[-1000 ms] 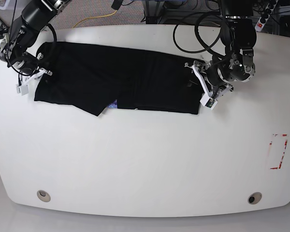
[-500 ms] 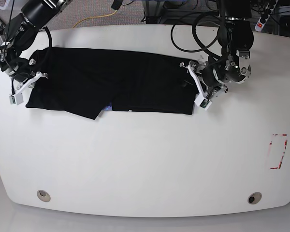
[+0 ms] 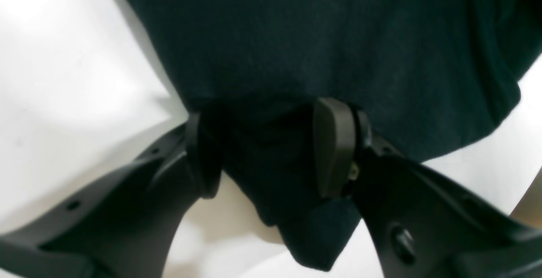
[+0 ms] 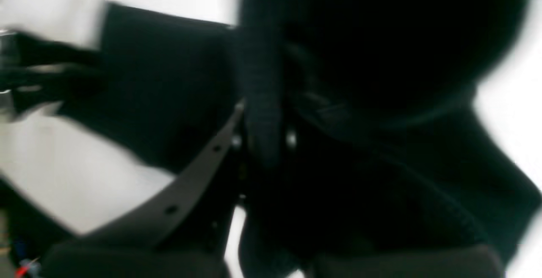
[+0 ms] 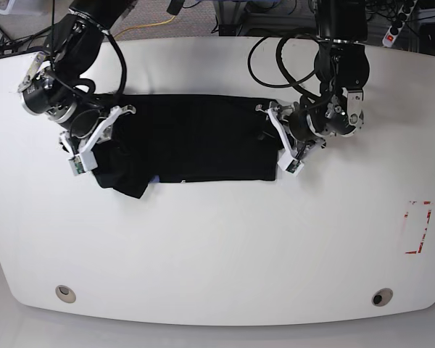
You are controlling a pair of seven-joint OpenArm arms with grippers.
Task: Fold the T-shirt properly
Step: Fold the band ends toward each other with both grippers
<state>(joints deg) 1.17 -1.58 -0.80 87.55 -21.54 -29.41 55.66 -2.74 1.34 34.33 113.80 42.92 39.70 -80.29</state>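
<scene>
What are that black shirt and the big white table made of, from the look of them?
The T-shirt looks like soft matte knit cloth, probably cotton: it bunches and droops between the left claw pads. The table seems a smooth, hard white board, perhaps laminate, with a faint sheen.

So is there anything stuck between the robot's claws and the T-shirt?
No, nothing visible. The left gripper has the black T-shirt cloth bunched right between its fingers. The right gripper is shut on the T-shirt's other end, though that wrist view is blurry. Only bare white table lies around the shirt.
</scene>
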